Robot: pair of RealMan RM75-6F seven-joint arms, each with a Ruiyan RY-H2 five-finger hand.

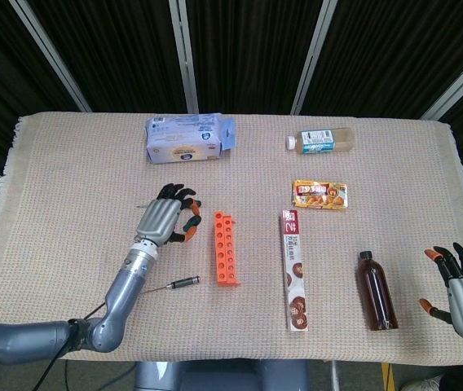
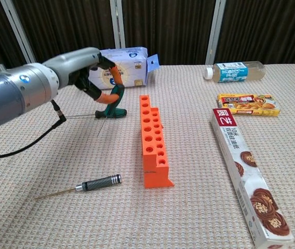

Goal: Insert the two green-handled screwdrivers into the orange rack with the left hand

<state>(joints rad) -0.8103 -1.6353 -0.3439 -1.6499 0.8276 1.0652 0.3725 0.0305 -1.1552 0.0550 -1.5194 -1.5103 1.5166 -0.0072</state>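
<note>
Beige tablecloth (image 1: 68, 163), green-handled screwdriver (image 2: 115, 98) lifted, tilted.

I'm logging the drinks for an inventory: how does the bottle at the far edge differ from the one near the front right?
The far bottle holds pale liquid; the front bottle looks dark brown. The far bottle has a white cap and blue-and-white label; the front bottle a dark cap and no visible label. Both rest capped on the woven cloth.

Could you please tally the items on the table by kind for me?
Screwdrivers: 3, held green-handled screwdriver, lying green-handled screwdriver, black-handled screwdriver
Bottles: 2, brown bottle, clear bottle
Packages: 3, tissue pack, snack packet, biscuit box
Racks: 1, orange rack
Total: 9
</note>
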